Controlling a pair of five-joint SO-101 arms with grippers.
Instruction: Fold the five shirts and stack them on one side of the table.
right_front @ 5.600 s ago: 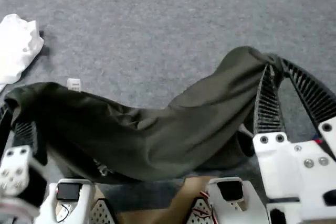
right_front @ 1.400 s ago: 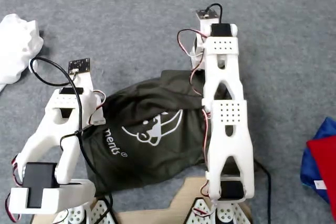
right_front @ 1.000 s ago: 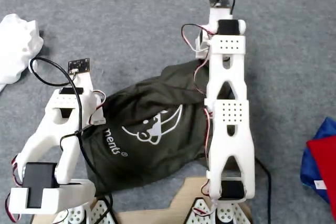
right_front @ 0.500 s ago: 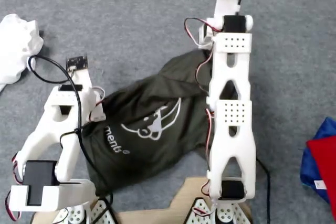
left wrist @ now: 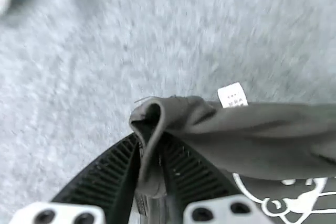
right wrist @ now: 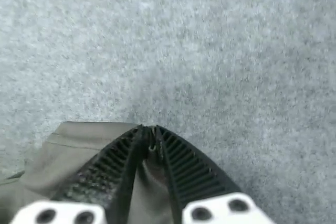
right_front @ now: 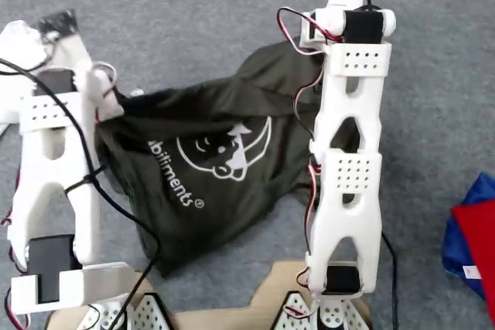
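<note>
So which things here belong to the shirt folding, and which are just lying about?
Job: dark olive printed shirt, gripped by left pincer and right pincer; crumpled white cloth and red-and-blue cloth pile, probably other shirts.
Lying about: tan board between the arm bases, on the grey felt table.

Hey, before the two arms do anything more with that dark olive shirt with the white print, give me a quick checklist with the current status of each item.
1. Left gripper shut on the dark olive shirt with white print: ok.
2. Right gripper shut on the shirt: ok.
3. Shirt lying flat on the grey felt table: not ok, bunched and creased.
4. Grippers holding matching corners of the shirt: cannot tell.
5. White crumpled cloth and red and blue cloths apart from the shirt: ok.
</note>
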